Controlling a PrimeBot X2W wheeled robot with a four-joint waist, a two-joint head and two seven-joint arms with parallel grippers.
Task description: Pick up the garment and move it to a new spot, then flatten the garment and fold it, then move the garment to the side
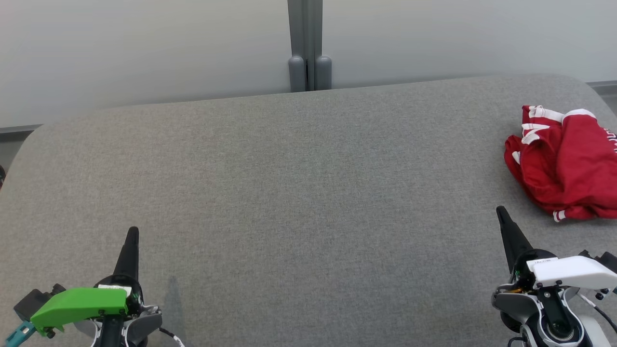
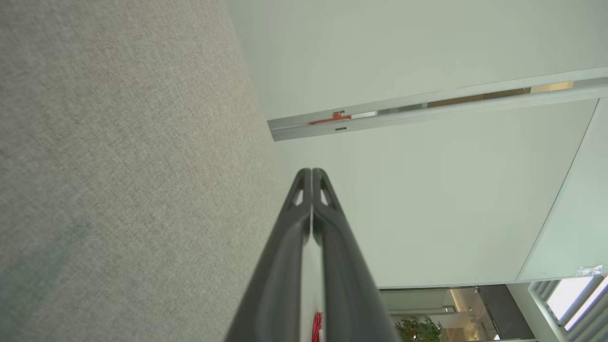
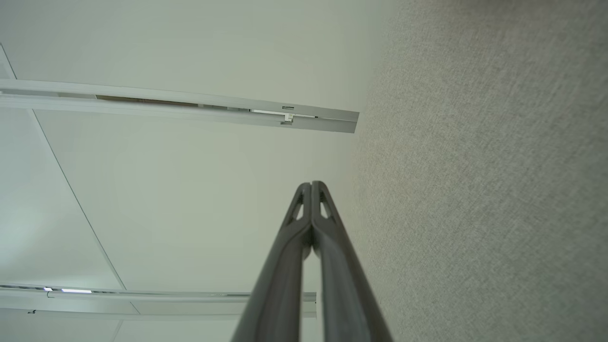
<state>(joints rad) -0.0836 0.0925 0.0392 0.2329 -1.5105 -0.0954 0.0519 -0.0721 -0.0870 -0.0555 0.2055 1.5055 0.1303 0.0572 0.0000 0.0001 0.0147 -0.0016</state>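
1. Stretching from the near edge back to the wall, the table (image 1: 308, 193) is a grey fabric-covered top with rounded far corners. It also runs down the left of the left wrist view (image 2: 118, 166) and down the right of the right wrist view (image 3: 475, 190).
2. The wall (image 1: 144, 48) behind it is pale and plain.
3. The garment (image 1: 564, 164) is red with white trim and lies crumpled in a heap on the table at the far right. Its right part is cut off by the picture's edge.
4. The post (image 1: 308, 43) is grey and upright, and it stands against the wall behind the middle of the table's far edge.
5. The right gripper (image 1: 501, 210) sits at the lower right with its dark fingers pointing up the view. It is near the garment's lower left edge but apart from it. In the right wrist view (image 3: 311, 185) the jaws are pressed together, pinching nothing.
6. The left gripper (image 1: 132, 233) sits at the lower left over bare table, well apart from the garment. In the left wrist view (image 2: 311, 173) its jaws are likewise pressed together and empty.
7. A white cover (image 1: 573, 271) tops the right wrist.
8. A green cover (image 1: 79, 303) tops the left wrist.
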